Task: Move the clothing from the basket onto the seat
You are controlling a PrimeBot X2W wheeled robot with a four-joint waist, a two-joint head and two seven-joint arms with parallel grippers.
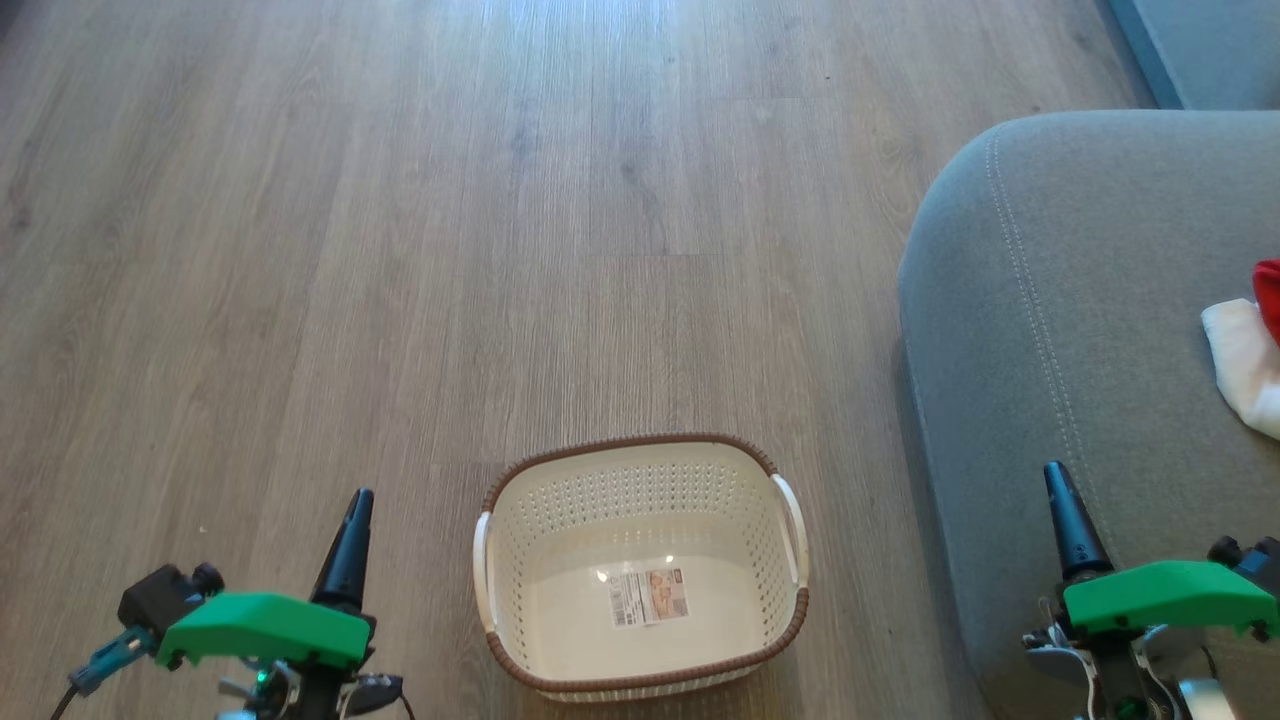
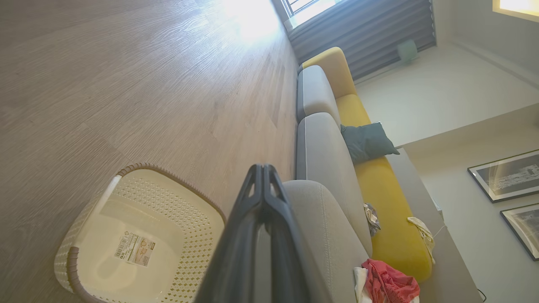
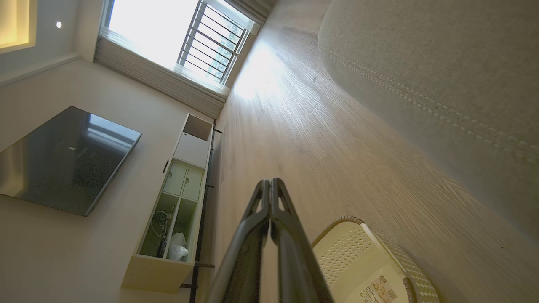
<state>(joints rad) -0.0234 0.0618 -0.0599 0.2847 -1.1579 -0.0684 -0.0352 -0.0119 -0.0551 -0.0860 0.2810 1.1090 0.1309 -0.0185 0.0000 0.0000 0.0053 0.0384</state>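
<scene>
The cream basket (image 1: 640, 470) with its brown rim stands on the floor in front of me, holding nothing but the paper label (image 1: 649, 597) on its floor. Red clothing with a white cuff (image 1: 1248, 360) lies on the grey seat (image 1: 1060, 300) at the right edge; it also shows as a red heap (image 2: 389, 284) in the left wrist view. My left gripper (image 1: 358, 497) hangs shut to the left of the basket, fingers together. My right gripper (image 1: 1055, 470) hangs shut over the seat's front part, holding nothing.
Wooden floor (image 1: 400, 250) stretches ahead and to the left. The sofa runs on with a yellow backrest (image 2: 379, 185) and a dark teal cushion (image 2: 366, 141). A white shelf unit (image 3: 177, 202) and a wall-mounted screen (image 3: 63, 160) stand across the room.
</scene>
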